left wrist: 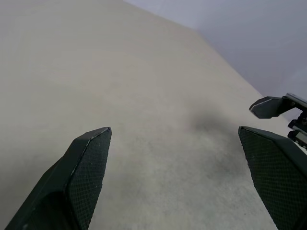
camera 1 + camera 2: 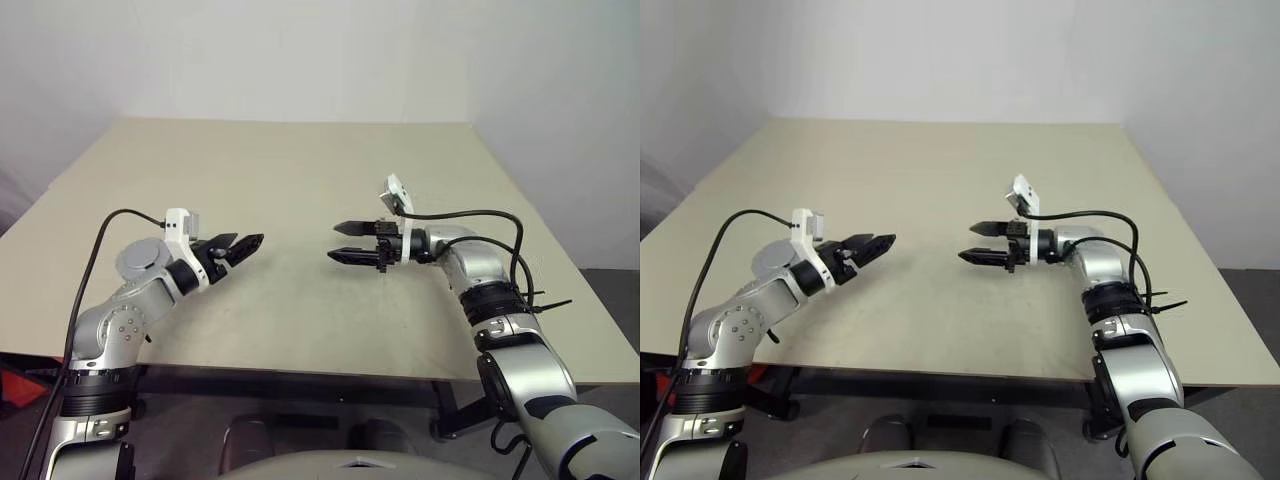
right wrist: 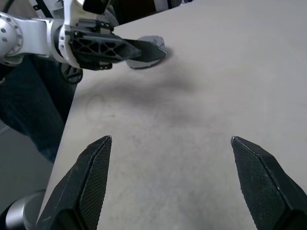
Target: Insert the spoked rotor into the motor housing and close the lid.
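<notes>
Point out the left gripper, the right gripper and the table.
left gripper [image 2: 243,246], left eye view, between its fingertips.
right gripper [image 2: 338,242], left eye view, between its fingertips.
table [image 2: 300,170], left eye view, bare top.

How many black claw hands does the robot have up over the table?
2. The left black two-fingered gripper hovers open over the beige table's near left part. The right black two-fingered gripper hovers open near the middle, pointing toward the left one.

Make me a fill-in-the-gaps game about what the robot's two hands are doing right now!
1. The fingers of the left hand are spread ____.
2. The right hand is holding ____.
3. Both hands hover above a beige ____.
4. The two hands point ____ each other.

Missing words: open; nothing; table; toward
</notes>
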`<state>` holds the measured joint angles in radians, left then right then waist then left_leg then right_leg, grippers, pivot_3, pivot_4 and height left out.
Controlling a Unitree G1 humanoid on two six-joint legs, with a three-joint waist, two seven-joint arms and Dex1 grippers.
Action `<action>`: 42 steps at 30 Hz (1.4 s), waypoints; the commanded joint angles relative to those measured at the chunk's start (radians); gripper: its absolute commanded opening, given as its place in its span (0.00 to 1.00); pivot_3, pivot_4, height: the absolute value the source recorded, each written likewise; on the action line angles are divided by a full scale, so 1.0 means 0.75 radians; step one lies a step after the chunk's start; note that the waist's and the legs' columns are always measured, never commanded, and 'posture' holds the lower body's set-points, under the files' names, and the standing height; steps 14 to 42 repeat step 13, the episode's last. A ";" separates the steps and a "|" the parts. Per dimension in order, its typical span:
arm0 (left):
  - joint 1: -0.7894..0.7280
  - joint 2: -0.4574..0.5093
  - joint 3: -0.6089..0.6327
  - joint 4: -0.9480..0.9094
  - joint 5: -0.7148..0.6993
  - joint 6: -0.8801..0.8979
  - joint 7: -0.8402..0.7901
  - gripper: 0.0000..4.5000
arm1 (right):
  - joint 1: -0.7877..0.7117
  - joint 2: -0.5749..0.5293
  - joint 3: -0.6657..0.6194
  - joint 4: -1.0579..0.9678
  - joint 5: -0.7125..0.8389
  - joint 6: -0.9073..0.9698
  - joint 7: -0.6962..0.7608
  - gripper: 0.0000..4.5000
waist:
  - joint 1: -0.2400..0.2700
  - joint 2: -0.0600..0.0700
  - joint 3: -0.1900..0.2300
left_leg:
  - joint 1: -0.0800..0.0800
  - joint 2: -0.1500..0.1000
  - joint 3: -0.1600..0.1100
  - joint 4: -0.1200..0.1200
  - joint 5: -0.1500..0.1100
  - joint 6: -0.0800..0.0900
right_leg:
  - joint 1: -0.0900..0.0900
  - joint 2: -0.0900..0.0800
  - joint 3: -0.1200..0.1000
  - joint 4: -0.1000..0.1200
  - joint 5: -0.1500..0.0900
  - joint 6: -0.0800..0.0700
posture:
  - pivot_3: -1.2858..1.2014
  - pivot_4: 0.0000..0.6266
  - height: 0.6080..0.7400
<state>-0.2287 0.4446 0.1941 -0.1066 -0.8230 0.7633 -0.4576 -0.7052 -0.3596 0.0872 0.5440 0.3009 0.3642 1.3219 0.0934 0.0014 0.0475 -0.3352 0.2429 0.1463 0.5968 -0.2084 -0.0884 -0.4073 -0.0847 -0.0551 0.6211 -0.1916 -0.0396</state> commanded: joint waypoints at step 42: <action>-0.048 -0.006 0.027 -0.035 0.003 0.011 -0.009 1.00 | 0.012 0.009 -0.051 -0.113 0.059 -0.006 -0.110 1.00 | 0.000 0.000 0.000 | -0.001 0.000 0.000 -0.001 -0.001 0.001 | 0.000 0.000 0.000 -0.003 0.000 0.000 | 0.52 0.00 1.00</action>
